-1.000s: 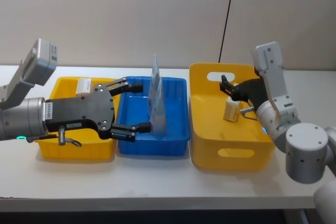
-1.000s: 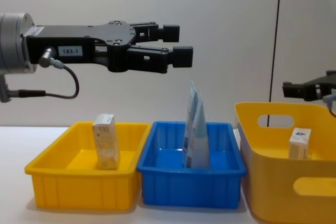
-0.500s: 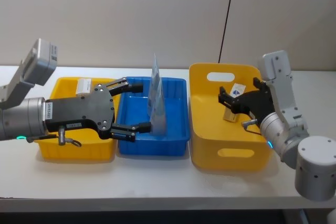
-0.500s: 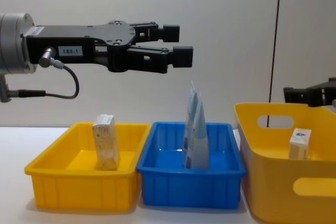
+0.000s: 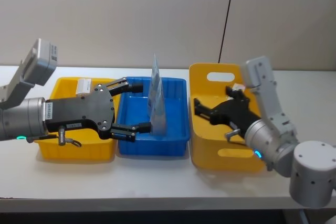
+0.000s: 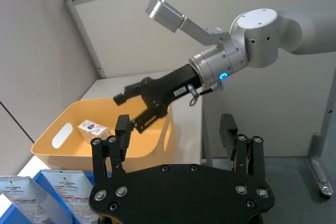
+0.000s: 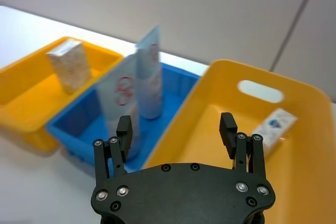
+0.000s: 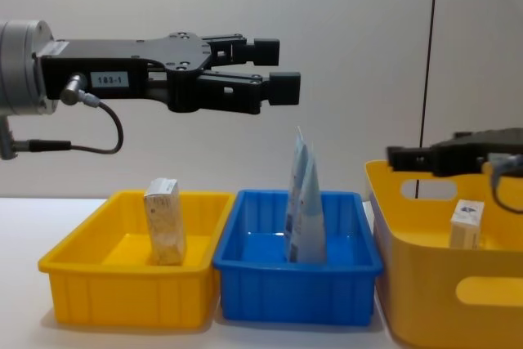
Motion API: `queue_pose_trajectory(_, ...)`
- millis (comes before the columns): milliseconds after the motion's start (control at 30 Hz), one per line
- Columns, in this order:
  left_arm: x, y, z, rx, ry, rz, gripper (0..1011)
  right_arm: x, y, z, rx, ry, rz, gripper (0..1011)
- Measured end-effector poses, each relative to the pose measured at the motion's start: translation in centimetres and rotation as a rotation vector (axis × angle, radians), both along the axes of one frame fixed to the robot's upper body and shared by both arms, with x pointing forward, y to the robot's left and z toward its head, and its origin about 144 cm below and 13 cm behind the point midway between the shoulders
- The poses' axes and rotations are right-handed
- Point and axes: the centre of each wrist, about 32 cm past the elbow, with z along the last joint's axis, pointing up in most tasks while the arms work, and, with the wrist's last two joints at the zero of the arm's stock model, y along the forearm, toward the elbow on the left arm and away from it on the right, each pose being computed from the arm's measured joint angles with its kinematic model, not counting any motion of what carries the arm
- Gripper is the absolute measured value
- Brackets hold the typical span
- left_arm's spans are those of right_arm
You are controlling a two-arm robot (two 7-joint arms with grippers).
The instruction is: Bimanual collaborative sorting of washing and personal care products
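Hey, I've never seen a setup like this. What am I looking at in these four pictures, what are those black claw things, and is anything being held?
It is a two-armed robot at a white table. The black claws are its grippers. One picture looks down from its head, one looks across from its chest, and two come from cameras on its wrists, peering past each arm's own fingers. On the table stand three bins in a row: a low yellow bin with a tan box, a blue bin with two pale-blue pouches standing up, and a taller yellow bin with a white box. The left gripper hovers high over the blue bin, open and empty. The right gripper reaches over the taller yellow bin, also open, holding nothing.
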Motion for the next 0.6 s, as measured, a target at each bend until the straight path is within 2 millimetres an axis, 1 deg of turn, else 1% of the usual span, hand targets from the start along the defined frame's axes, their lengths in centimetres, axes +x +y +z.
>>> queue_pose_trajectory(133,0.0,0.0,0.0,0.000,0.000,0.000,1001,0.0,0.9,-0.1,0.008,0.016,0.061,1004)
queue_pose_trajectory(267,0.0,0.0,0.0,0.000,0.000,0.000,1001,0.2,2.4,-0.3,0.014,0.036,0.120,1003)
queue_pose_trajectory(600,0.0,0.0,0.0,0.000,0.000,0.000,1001,0.4,5.6,-1.0,-0.002,0.062,0.161,1004)
